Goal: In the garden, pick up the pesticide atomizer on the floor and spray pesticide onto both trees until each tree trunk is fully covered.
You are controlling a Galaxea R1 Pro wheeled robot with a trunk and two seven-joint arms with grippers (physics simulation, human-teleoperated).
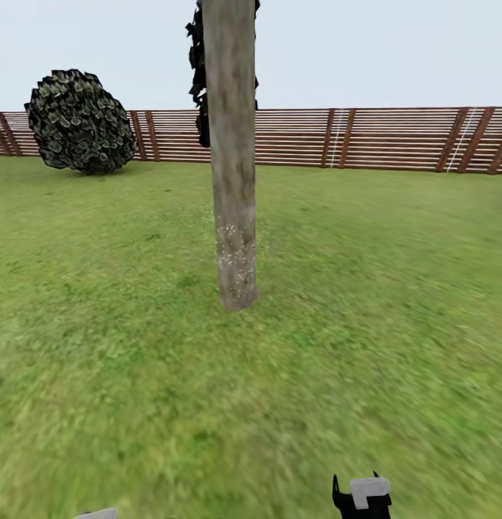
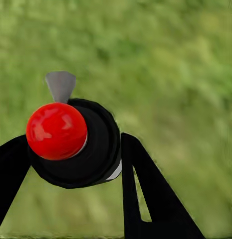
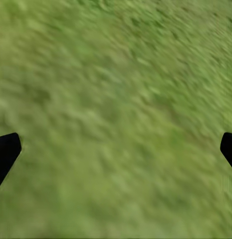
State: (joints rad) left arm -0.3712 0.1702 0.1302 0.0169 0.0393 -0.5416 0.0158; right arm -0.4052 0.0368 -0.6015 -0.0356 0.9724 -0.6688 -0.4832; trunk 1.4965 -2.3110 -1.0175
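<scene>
From the head camera I see the mottled grey-brown tree trunk (image 1: 232, 158) standing straight ahead at twelve o'clock on the green lawn (image 1: 121, 375), with pale whitish specks of pesticide (image 1: 235, 249) clinging low on its bark; a round dark leafy bush (image 1: 79, 121) sits at ten o'clock against the brown slatted wooden fence (image 1: 380, 137), and my right gripper (image 1: 362, 497) pokes up at five o'clock. In the left wrist camera, the left gripper (image 2: 76, 149) has its black fingers closed around the small black cylindrical pesticide atomizer (image 2: 91, 149), red dome top (image 2: 57, 130) facing me, a grey nozzle (image 2: 61, 85) jutting out at twelve o'clock. I judge the bottle light, rigid and smooth, so likely to twist; gripping the black body below the cap looks right. In the right wrist camera, the right gripper's fingertips (image 3: 6, 152) sit far apart at nine and three o'clock, holding nothing, with blurred grass between.
</scene>
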